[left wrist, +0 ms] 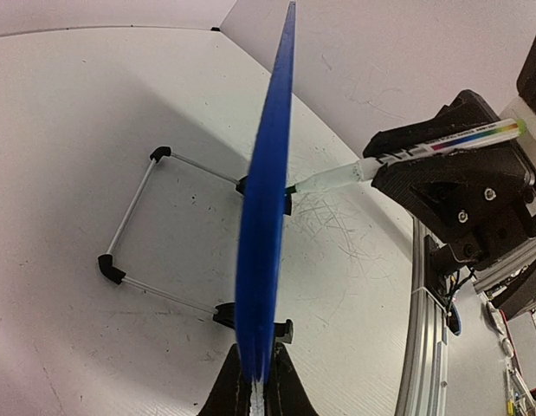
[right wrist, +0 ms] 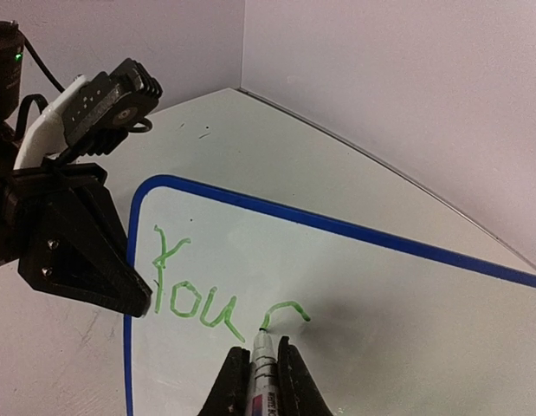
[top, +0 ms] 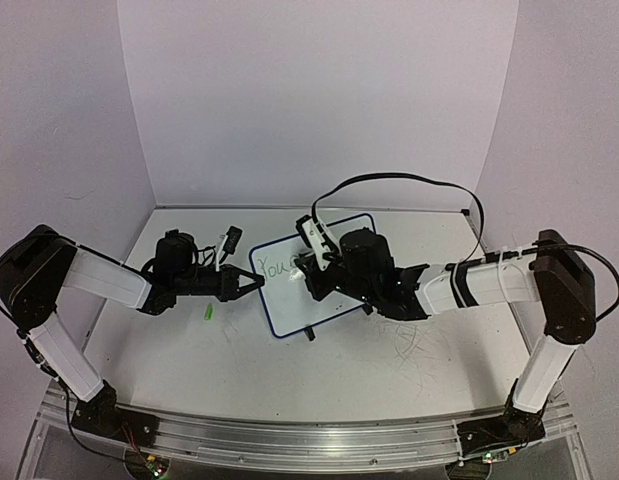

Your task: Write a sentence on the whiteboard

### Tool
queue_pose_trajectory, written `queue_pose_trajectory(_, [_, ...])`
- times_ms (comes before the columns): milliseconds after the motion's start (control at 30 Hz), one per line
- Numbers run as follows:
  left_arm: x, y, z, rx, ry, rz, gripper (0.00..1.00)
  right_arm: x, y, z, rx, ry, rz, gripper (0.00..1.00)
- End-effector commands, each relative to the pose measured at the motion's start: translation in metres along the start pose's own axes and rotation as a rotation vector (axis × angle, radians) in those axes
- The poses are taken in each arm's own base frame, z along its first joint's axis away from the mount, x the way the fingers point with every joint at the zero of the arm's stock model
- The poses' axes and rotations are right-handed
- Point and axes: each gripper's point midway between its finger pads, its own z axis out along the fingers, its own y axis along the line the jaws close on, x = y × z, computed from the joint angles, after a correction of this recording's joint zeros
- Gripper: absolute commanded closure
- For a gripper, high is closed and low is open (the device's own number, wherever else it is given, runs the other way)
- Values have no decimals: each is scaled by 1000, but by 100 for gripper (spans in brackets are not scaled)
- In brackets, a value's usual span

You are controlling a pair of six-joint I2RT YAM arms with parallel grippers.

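The right claw [right wrist: 261,357] is shut tight on a pen [right wrist: 266,394], which is held low down, close to its tip. Just in front of this claw, the tip is pressed on the board [right wrist: 380,303]. A little up and to the left of the tip, the words [right wrist: 198,299] are seen: "You" in thin green lines, with one curved stroke started beside it, so most of the writing is judged not yet done. The board is flat, white and shiny, with a thin blue rim and round corners. It is propped up on a thin wire stand [left wrist: 133,225] with black feet, on the scuffed white table [left wrist: 68,130]. The board is thought to be light, thin and stiff, so it could be tipped or slid by the pen. The rim is judged the best place for it to be held. Farther left of the right claw, the left claw [left wrist: 257,381] is clamped on that rim. The pen is thin, round and smooth, so a firm grip is needed. Behind it all, plain pale walls [top: 319,100] are seen.
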Motion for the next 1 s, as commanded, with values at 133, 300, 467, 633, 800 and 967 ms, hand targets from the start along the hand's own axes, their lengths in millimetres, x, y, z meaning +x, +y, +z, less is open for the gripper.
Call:
queue_pose_trajectory(133, [0,7,-1,-46,14,35,100,8,-12,-1,69,20,9,100])
queue_pose_trajectory(300, [0,7,-1,-46,13,36,100,9,-14,-2,79,24,4,100])
queue_pose_trajectory(467, [0,7,-1,-45,14,36,100,9,-16,-4,90,26,0,100])
queue_pose_trajectory(633, [0,7,-1,-46,15,36,100,8,-19,-5,103,26,-1,100])
queue_pose_trajectory(800, [1,7,0,-46,16,36,100,5,-25,-8,137,17,9,100])
queue_pose_trajectory(967, [1,8,0,-47,17,35,100,-12,-22,-25,98,-65,32,100])
